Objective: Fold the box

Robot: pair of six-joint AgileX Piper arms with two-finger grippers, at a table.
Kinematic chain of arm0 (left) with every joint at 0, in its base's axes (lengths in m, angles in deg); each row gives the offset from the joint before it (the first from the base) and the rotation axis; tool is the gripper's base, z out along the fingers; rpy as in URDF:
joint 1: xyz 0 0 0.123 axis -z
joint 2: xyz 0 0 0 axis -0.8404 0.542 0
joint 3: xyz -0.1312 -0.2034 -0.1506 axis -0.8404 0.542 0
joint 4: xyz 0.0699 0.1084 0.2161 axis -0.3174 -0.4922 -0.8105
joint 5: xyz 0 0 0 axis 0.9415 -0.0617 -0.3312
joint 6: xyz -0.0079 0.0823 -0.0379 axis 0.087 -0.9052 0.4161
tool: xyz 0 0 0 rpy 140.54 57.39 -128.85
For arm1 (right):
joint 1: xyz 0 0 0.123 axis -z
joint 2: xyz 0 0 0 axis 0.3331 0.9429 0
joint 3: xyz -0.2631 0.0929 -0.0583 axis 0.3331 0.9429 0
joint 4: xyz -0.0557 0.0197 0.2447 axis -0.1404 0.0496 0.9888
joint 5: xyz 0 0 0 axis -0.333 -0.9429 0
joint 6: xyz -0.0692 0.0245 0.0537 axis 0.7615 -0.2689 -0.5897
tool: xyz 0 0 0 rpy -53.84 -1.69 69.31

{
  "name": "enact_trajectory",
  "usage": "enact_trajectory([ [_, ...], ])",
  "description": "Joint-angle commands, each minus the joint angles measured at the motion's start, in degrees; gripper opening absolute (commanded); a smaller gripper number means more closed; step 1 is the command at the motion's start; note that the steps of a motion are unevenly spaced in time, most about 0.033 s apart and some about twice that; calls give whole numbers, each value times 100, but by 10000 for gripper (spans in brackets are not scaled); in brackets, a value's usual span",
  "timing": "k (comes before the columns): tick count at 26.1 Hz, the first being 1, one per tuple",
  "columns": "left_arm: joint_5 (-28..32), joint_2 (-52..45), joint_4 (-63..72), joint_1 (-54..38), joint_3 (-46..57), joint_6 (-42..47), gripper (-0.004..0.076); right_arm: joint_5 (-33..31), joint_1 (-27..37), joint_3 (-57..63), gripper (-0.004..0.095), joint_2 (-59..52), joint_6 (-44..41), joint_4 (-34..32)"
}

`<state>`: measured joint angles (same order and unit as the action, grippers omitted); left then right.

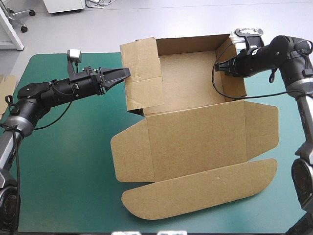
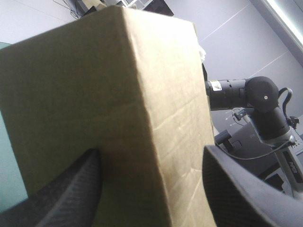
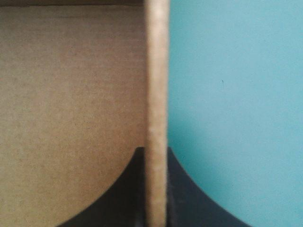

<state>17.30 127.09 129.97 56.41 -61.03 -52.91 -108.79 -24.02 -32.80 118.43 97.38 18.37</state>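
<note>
Right gripper [image 3: 154, 151] clamps the box [image 1: 195, 132] by its right wall; left gripper [image 2: 151, 153] seems open, against the left flap.

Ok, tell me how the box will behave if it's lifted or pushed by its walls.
The box probably lifts light: the right pincer is clamped on one thin board edge. The left flap would likely hinge rather than resist a push, since a crease crosses it. The lid, lying flat, would probably droop at its fold.

No lettering can be read on the box [image 1: 195, 142]; a small sticker [image 2: 215, 86] on the right arm [image 2: 258, 94] is illegible.
</note>
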Motion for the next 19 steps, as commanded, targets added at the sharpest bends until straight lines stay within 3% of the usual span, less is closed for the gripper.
enact_trajectory([
  [1, -291, -203, 398, 127, -220, 132, 452, 271, 18, -162, -31, -276, -147, 195],
  [12, 1026, -203, -2236, 655, -1231, 1499, 451, 268, -130, -162, -12, -276, -620, -150],
  [19, 1138, -93, -2923, 709, -1450, 2087, 451, 339, -419, -162, -12, -276, -948, -465],
])
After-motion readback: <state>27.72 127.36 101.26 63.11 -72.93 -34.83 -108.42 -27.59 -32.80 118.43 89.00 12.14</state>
